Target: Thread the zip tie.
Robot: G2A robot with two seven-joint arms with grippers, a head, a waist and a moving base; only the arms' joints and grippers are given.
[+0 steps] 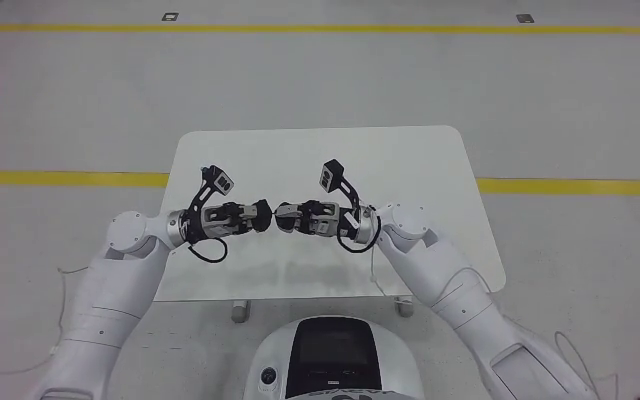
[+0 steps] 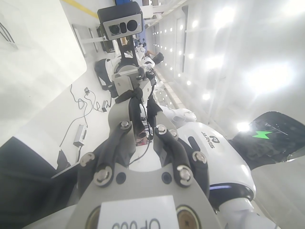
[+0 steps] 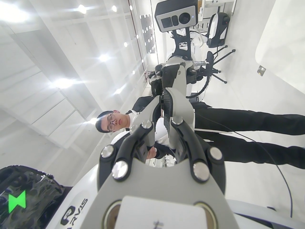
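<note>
Overhead, the left pincer point(image 1: 260, 213) and right pincer point(image 1: 281, 216) meet tip to tip above the white, round-cornered surface point(image 1: 420, 160), and the meeting point is too small to read. In the left wrist view a thin, dark, flexible strip, apparently the zip tie point(image 2: 128, 95), runs from the meeting fingertips back between the left pincer's own fingers. Its ends are hidden behind the metal. The left pincer is almost closed and the right one is shut, but I cannot tell which one holds the strip. Both pincers have matte grey bodies with black linkages and shiny round rivets.
</note>
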